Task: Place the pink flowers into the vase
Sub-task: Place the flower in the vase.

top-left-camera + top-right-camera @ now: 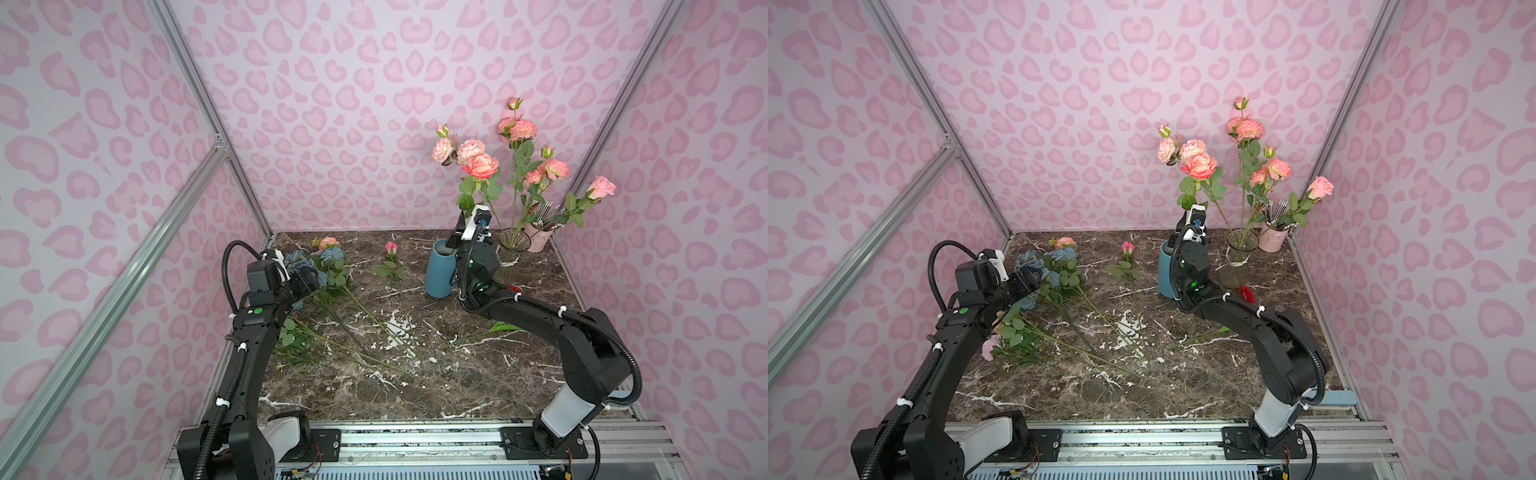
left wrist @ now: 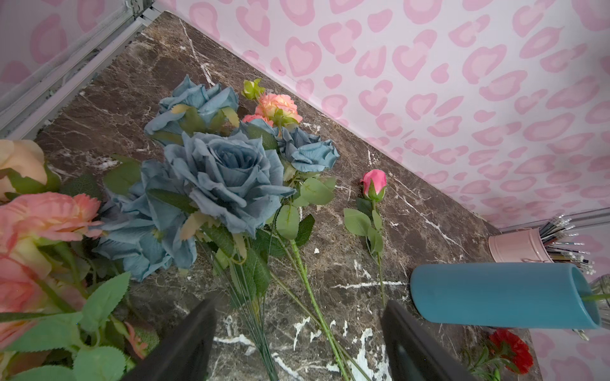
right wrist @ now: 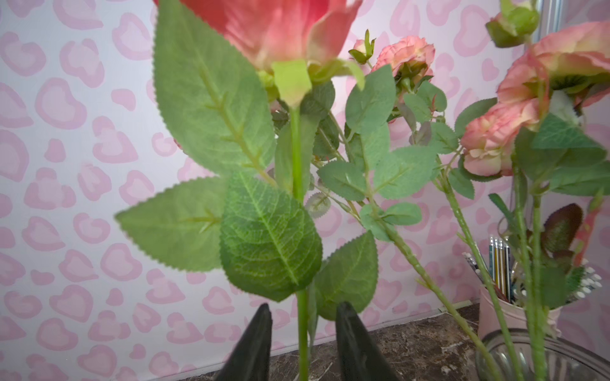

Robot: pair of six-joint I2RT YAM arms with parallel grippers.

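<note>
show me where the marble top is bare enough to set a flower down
Bare: the near strip of the dark marble tabletop, between both arm bases, ahead of the long green stems. Crowded: the dusty-blue rose bunch at left; the teal cylinder vase, clear glass vase and pink pencil bucket back right.

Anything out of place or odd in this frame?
One pink rose seems to stand apart from the other pink flowers in the glass vase: its stem, between the parted jaws of the right gripper, appears to enter the blue vase instead. Nothing looks spilled or broken.
</note>
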